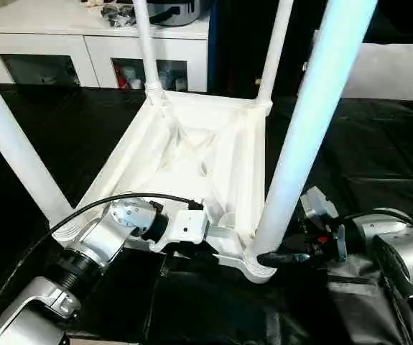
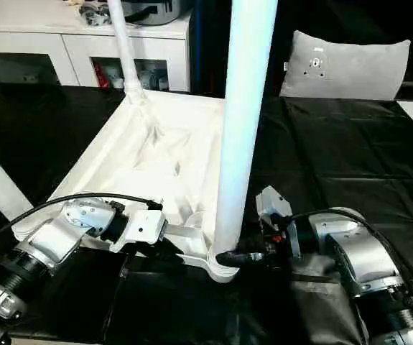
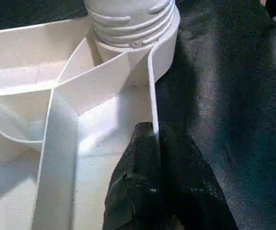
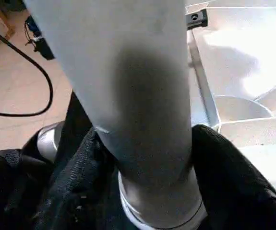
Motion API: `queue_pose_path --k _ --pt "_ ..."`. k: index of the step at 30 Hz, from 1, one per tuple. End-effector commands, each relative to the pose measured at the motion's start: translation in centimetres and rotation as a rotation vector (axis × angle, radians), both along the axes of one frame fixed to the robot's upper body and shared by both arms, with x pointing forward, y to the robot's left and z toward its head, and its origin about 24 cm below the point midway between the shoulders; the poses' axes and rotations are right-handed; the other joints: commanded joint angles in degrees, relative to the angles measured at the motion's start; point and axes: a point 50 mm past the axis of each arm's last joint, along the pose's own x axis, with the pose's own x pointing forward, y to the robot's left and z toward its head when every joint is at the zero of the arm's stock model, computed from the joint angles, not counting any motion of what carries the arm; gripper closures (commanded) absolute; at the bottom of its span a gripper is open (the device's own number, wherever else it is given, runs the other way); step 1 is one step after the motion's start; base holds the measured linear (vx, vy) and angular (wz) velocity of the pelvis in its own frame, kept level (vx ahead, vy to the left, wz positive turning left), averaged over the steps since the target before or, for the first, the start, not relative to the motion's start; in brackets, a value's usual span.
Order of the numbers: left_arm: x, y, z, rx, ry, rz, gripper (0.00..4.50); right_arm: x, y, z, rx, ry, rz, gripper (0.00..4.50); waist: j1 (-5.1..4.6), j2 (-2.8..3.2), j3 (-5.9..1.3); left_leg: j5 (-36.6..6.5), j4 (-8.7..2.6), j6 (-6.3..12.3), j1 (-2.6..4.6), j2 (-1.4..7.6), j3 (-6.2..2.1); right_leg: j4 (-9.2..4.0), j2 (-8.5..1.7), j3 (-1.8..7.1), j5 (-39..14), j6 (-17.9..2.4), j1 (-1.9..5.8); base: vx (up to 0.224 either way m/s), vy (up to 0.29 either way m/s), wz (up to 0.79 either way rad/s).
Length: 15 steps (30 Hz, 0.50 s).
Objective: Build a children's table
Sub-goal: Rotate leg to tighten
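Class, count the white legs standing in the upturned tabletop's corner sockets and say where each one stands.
4. Near-right leg, its base between the right pincer's fingers; near-left leg; far-left leg; far-right leg. All stand in corner sockets of the tabletop.

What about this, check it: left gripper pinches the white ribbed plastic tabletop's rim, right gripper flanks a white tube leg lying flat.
Wrong: the white tube leg stands upright in its corner socket, as the left eye view shows. Rest holds.

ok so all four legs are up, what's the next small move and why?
Probably twist the near right leg tighter: the right tool straddles its base at the corner socket, while the left tool pinches the tabletop rim to brace it.
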Motion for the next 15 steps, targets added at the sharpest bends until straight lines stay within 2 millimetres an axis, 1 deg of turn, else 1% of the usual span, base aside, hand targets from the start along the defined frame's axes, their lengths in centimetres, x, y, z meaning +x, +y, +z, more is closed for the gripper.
queue_pose_path --k 1,2,3,4,5,6,7,8,9,10,11,12,13,14,15 --pt "-0.2 -0.1 -0.2 0.012 0.013 -0.001 4.5 -0.4 0.4 0.2 0.046 0.025 0.004 2.37 -0.32 -0.78 -3.66 -7.89 -3.94 3.88 -0.03 1.96 -0.2 -3.93 -3.85 3.5 -20.34 -6.6 3.28 0.0 0.0 0.0" --pt "0.0 -0.1 -0.2 -0.008 0.028 0.056 4.5 -0.5 0.7 0.1 0.065 0.032 -0.018 2.37 -0.36 -0.59 -3.59 -7.69 -4.01 3.73 0.01 2.13 -0.23 -3.77 -3.79 3.58 -19.63 -6.89 3.23 0.0 0.0 0.0" --pt "0.1 -0.2 -0.3 -0.021 0.036 0.118 4.5 -0.6 1.0 0.1 0.078 0.035 -0.043 2.39 -0.35 -0.54 -3.56 -7.74 -4.03 3.71 -0.01 2.12 -0.25 -3.82 -3.85 3.57 -19.55 -6.99 3.22 0.0 0.0 0.0" --pt "0.2 -0.2 -0.3 -0.034 0.047 0.179 4.5 -0.5 1.4 0.0 0.082 0.042 -0.084 2.41 -0.64 -0.69 -3.38 -8.59 -4.19 3.21 0.04 2.13 -0.2 -3.97 -3.86 3.56 -20.71 -7.02 3.21 0.0 0.0 0.0" --pt "0.2 -0.3 -0.5 -0.045 0.062 0.234 4.5 -0.4 1.8 -0.2 0.081 0.051 -0.132 2.43 -0.62 -0.75 -3.22 -9.07 -4.19 3.21 -0.05 1.89 -0.28 -4.23 -3.79 3.37 -22.16 -6.53 3.22 0.0 0.0 0.0" --pt "0.3 -0.4 -0.5 -0.052 0.072 0.265 4.5 -0.3 2.0 -0.4 0.078 0.057 -0.163 2.43 -0.94 -0.77 -3.05 -10.18 -4.28 2.7 0.13 1.77 -0.22 -4.63 -3.78 3.3 -25.07 -5.65 3.13 0.0 0.0 0.0" --pt "0.2 -0.7 -0.7 -0.059 0.089 0.32 4.5 0.2 2.4 -0.7 0.061 0.04 -0.249 2.43 -1.05 -0.76 -2.88 -10.9 -4.26 2.49 0.17 1.55 -0.25 -4.99 -3.78 3.13 -27.31 -4.83 3.04 0.0 0.0 0.0" --pt "0.1 -1.1 -0.8 -0.072 0.11 0.384 4.5 0.9 2.8 -1.1 0.04 0.021 -0.346 2.43 -1.58 -1.12 -2.78 -12.01 -4.21 1.94 0.22 1.28 -0.27 -5.43 -3.76 2.85 -30.79 -3.28 2.96 0.0 0.0 0.0" --pt "0.0 -1.6 -0.9 -0.087 0.125 0.43 4.5 1.5 3.2 -1.4 0.025 0.006 -0.434 2.43 -2.62 -0.93 -2.34 -13.63 -4.31 0.94 0.15 1.13 -0.45 -5.98 -3.69 2.43 -34.23 -1.98 2.77 0.0 0.0 0.0" --pt "-0.1 -2.2 -0.9 -0.1 0.138 0.464 4.5 1.9 3.5 -1.7 0.011 -0.003 -0.511 2.43 -3.23 -1.28 -2.24 -14.66 -4.2 0.37 0.12 0.97 -0.57 -6.3 -3.62 1.93 -36.35 -0.76 2.82 0.0 0.0 0.0" --pt "-0.2 -2.6 -0.8 -0.107 0.144 0.478 4.5 2.2 3.6 -1.8 0.006 -0.005 -0.549 2.44 -4.47 -1.08 -2.1 -17.11 -3.77 -0.22 0.31 0.44 -0.89 -7.45 -3.54 0.72 -40.53 1.99 2.82 0.0 0.0 0.0" --pt "-0.2 -3.4 -0.8 -0.12 0.146 0.511 4.5 2.6 3.9 -2.0 -0.011 0.0 -0.625 2.45 -5.82 -1.26 -2.14 -19.17 -3.38 0.08 0.07 0.25 -1.15 -8.22 -3.39 -0.41 -42.11 4.36 3.09 0.0 0.0 0.0" --pt "-0.1 -4.0 -0.8 -0.127 0.148 0.543 4.5 2.8 4.1 -2.1 -0.02 0.005 -0.674 2.46 -6.22 -0.72 -2.2 -20.19 -3.44 -0.08 0.4 0.58 -1.29 -8.41 -3.39 -0.72 -41.61 4.36 3.13 0.0 0.0 0.0" --pt "0.0 -4.6 -0.7 -0.133 0.15 0.578 4.5 3.1 4.4 -2.3 -0.026 0.011 -0.72 2.46 -7.51 -0.23 -1.98 -23.1 -3.44 0.39 0.92 0.98 -1.6 -9.54 -3.26 -1.89 -40.42 4.53 3.19 0.0 0.0 0.0" --pt "0.5 -5.5 -0.5 -0.141 0.14 0.64 4.5 3.6 4.6 -2.4 -0.035 0.02 -0.817 2.47 -8.47 0.36 -1.83 -27.66 -4.39 0.76 1.28 2.17 -2.45 -9.27 -3.14 -2.55 -36.86 3.89 3.98 0.0 0.0 0.0"
